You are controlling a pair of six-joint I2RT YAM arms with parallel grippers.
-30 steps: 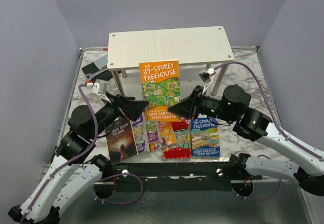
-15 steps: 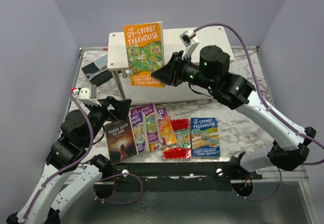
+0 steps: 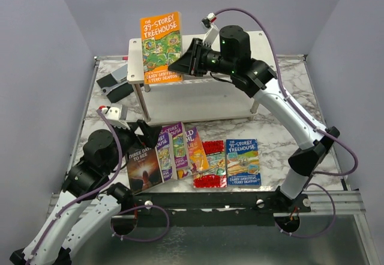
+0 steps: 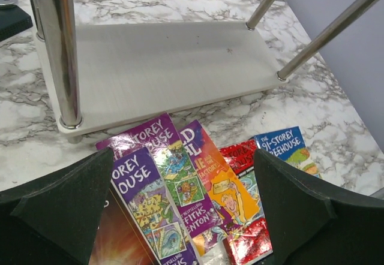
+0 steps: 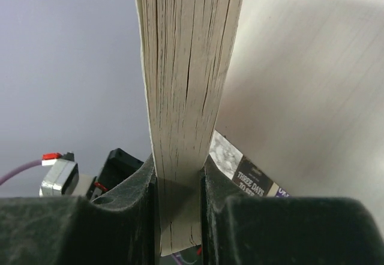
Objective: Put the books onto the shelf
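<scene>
Orange book [image 3: 160, 48] is upright with its cover facing the camera, at the left end of the shelf [image 3: 240, 52] top board. I can't tell whether it touches the wood. Your right fingers [image 5: 129, 208] clamp it by one edge, pages squeezed between them. That grip looks chosen to stand it up rather than lay it flat. Left fingers [image 4: 60, 211] are spread wide and empty, high over the remaining books [image 3: 198, 160] fanned on the counter [image 3: 282, 133], probably staged for the next pick.

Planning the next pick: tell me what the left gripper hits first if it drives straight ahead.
The left gripper, open, would likely pass well above the purple books; what it would hit first is unclear.
</scene>
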